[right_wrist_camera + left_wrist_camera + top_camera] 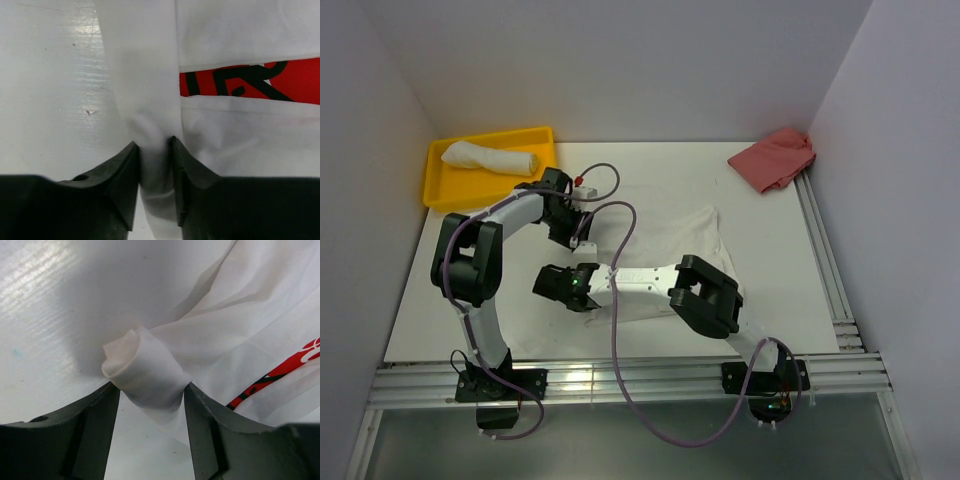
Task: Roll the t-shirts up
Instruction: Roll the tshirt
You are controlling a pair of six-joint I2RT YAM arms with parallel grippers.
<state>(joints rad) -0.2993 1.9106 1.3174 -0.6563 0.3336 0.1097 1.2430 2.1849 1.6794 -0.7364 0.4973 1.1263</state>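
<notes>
Cloth sits between the fingers of both hands at the left edge of the flat t-shirt [690, 240], which lies spread across the middle of the table [790, 290] with its red print [250, 80] showing. The left hand [151, 390] is open around a small curled bunch of the white fabric, a first turn of hem between its fingers. The right hand [152, 145], nearer the arm bases, is pressed together on a raised fold of the same edge, just beside the print. A rolled t-shirt [490, 157] lies in the yellow tray [544, 148] at the far left, and the pinkish-red cloth [775, 158] sits well apart at the far right, so we judge one shirt done and this one only begun. We read the step in hand as starting the roll along this edge: the curl is tight at the left hand, while at the right hand we see only a pinched fold. The next move, in our view, calls for both hands to turn the edge over together and carry it rightward across the shirt, keeping the two ends level. If one end leads, we would expect a cone-shaped roll or a slipped grip.
</notes>
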